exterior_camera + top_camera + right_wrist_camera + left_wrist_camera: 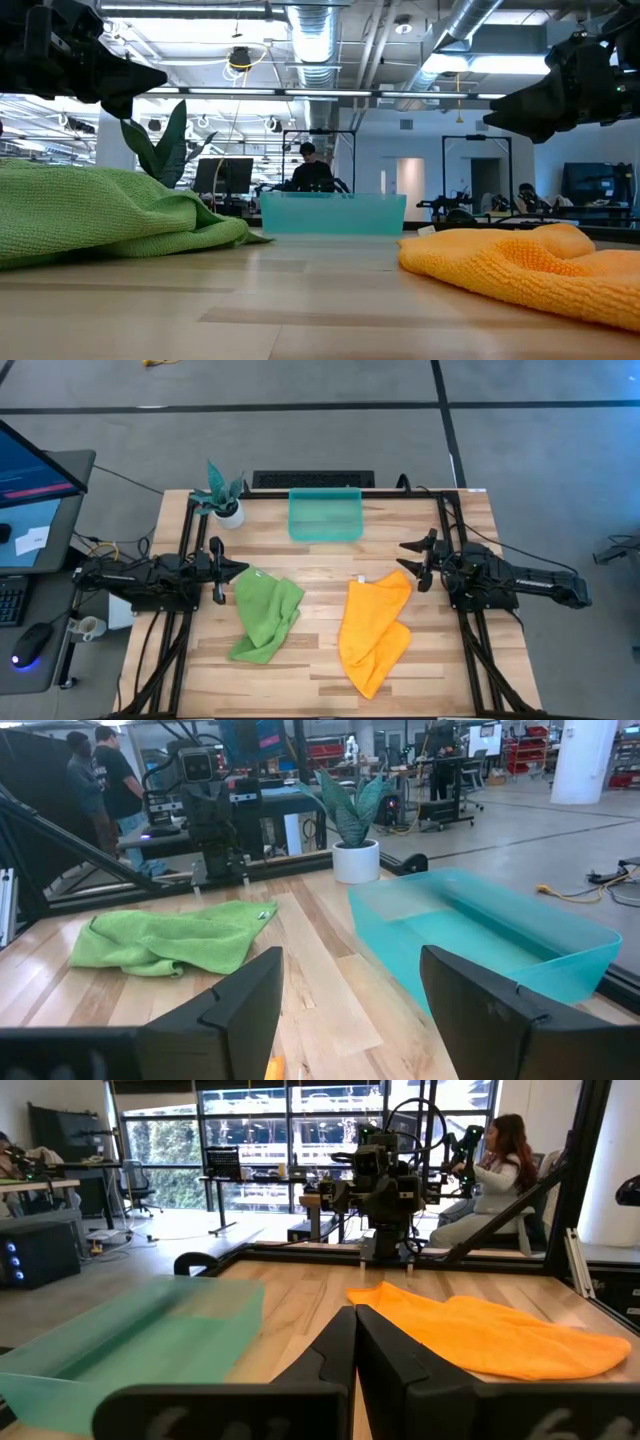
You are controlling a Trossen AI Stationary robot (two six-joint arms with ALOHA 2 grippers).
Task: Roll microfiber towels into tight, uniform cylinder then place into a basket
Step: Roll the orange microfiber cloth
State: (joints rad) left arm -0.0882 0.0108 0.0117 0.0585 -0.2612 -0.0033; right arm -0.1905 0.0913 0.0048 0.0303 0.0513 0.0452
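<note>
Lying crumpled and unrolled before the empty translucent teal plastic basket (pixel 325 515), the lime-green towel (pixel 264 614) and orange-yellow towel (pixel 376 630) were best flattened first, it was judged, by the closed left gripper (pixel 238 569) and spread-jawed right gripper (pixel 408 560).

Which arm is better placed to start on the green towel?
Left. The left hand hangs at the green towel's near corner, while the right hand sits across the table beside the orange towel.
</note>
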